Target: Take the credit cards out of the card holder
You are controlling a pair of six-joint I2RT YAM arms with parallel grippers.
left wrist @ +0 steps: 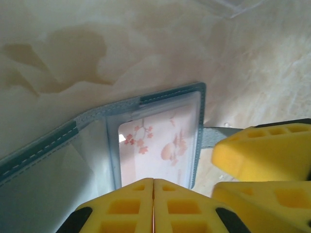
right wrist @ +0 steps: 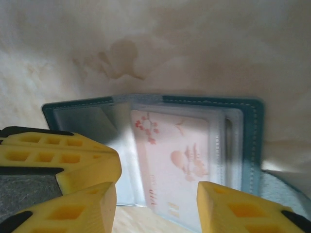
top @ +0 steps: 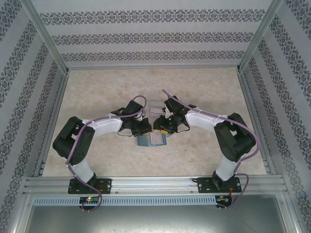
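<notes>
The left gripper (left wrist: pixel 153 194) has its yellow, blocky plastic fingers pressed flat together, with only a hairline seam between them. They sit over the far part of the open card holder (left wrist: pixel 48 145). Whether a thin layer of it is caught in that seam cannot be told.

The right gripper (right wrist: pixel 155 191) has its fingers (right wrist: pixel 233 208) spread apart. They stand one on each side of the lower end of the pale card (right wrist: pixel 180 155), and contact with the card cannot be made out. Each finger is moulded with a row of square pockets along its face. In the left wrist view the right gripper's fingers (left wrist: pixel 262 155) sit just beside the holder's right edge.

The card holder is a small teal wallet of soft, leather-like material with a line of light stitching around its border. It lies opened like a book on the bench (top: pixel 97 92), between the two arms and right under their tips (top: pixel 146 141). Its inside holds clear, glossy plastic sleeves. One whitish-lilac card (left wrist: pixel 155 145), printed with small pink blossoms and rounded shapes, sits inside a sleeve. A blue-grey closing tab (left wrist: pixel 214 136) sticks out from the holder's side.

The bench surface is a mottled cream, marble-like sheet. A clear plastic tray (top: pixel 154 107) lies just beyond the holder.
</notes>
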